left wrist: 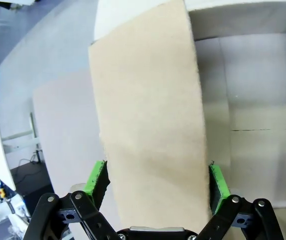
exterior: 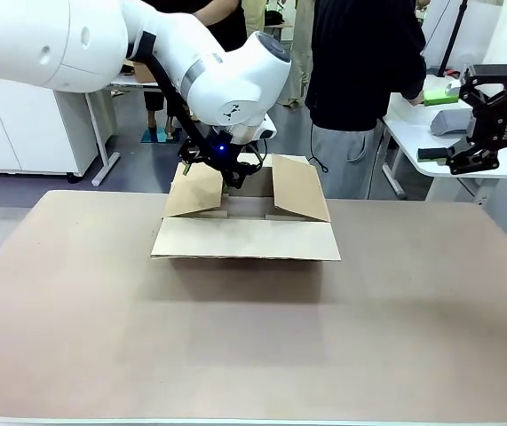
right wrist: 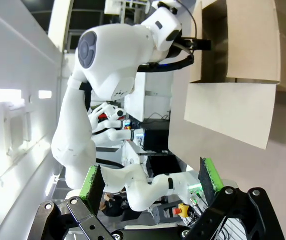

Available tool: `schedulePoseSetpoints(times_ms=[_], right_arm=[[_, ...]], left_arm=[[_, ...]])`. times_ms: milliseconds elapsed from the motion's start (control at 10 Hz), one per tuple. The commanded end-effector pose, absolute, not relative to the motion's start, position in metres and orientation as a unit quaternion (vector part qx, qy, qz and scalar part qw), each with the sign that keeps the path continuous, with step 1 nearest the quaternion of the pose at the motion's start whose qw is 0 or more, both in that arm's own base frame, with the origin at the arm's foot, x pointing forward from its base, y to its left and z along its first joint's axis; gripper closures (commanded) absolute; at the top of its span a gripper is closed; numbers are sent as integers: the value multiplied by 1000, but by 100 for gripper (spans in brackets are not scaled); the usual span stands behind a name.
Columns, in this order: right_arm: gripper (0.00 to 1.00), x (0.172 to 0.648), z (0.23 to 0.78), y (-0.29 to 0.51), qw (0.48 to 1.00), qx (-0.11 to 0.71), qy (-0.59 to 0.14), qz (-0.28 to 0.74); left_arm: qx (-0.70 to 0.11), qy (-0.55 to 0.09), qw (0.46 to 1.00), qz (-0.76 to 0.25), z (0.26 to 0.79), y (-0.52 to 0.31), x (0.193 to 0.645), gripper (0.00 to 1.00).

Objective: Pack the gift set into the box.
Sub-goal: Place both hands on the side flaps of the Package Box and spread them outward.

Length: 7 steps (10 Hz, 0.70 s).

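Box (exterior: 246, 240): set on table (exterior: 253, 355), toward 12 o'clock from centre, flaps opened.
Left gripper (left wrist: 157, 172): jaws spread wide, the box's 9 o'clock flap (left wrist: 148, 100) lodged between the green pads (left wrist: 97, 177); contact cannot be judged.
Right gripper (right wrist: 150, 185): held aloft at 3 o'clock, jaws spread wide, nothing held.

small white lettering on the right gripper (exterior: 464, 120) reads ROBOTIQ.
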State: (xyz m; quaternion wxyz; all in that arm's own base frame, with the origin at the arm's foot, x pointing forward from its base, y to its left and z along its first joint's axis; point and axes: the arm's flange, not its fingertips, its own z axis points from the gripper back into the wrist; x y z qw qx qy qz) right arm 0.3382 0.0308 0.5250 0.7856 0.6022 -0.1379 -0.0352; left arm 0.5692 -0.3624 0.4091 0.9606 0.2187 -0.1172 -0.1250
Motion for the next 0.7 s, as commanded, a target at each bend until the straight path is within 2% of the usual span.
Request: schedulePoseSetpoints(times_ms=[0, 600], right_arm=[[0, 340, 526, 30, 784, 603, -146, -22], [0, 340, 526, 30, 784, 603, -146, -22]], left_arm=[[258, -134, 950, -112, 419, -349, 561, 0], [275, -162, 945, -77, 458, -314, 568, 0]])
